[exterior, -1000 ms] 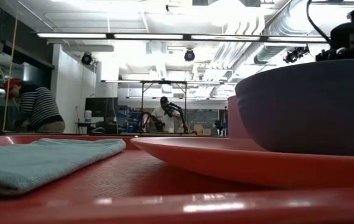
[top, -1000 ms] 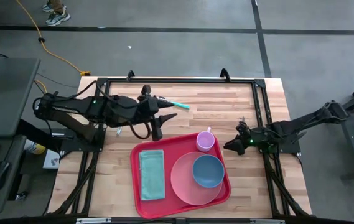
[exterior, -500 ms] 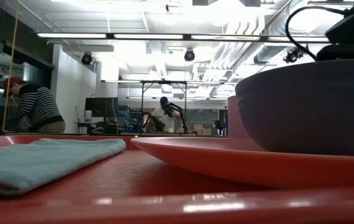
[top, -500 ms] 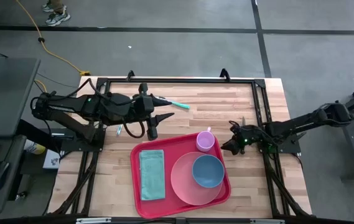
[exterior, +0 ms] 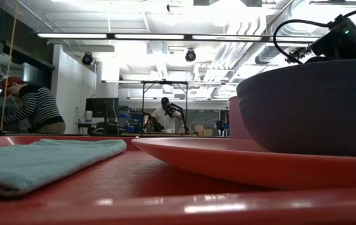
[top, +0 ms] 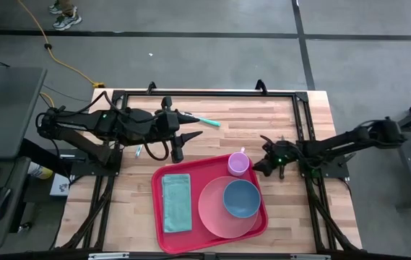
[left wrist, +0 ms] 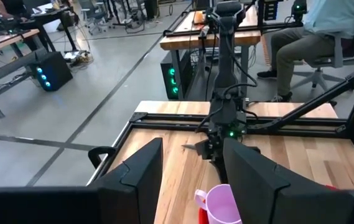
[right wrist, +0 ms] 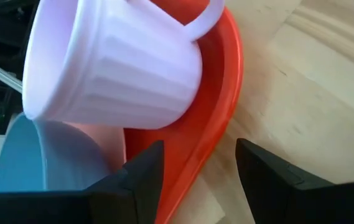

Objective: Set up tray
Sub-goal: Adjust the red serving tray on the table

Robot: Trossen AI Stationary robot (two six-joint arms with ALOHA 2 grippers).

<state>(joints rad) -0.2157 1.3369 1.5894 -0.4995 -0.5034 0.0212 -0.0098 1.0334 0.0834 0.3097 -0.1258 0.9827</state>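
The red tray lies on the wooden table near its front. On it are a teal napkin, a pink plate with a blue bowl sitting on it, and a lilac cup standing in the far right corner. My right gripper is low beside that corner, open. In the right wrist view its fingers stand either side of the tray's rim, below the cup, touching nothing that I can see. My left gripper hovers open above the table beyond the tray's far left corner.
A teal utensil lies on the table near the far edge, and another small one under the left arm. A black frame runs round the table. People are in the room behind. Bare wood lies right of the tray.
My right gripper has come down and toward the table's left, closing in on the tray's far right corner beside the cup. The tray and the dishes have kept their places.
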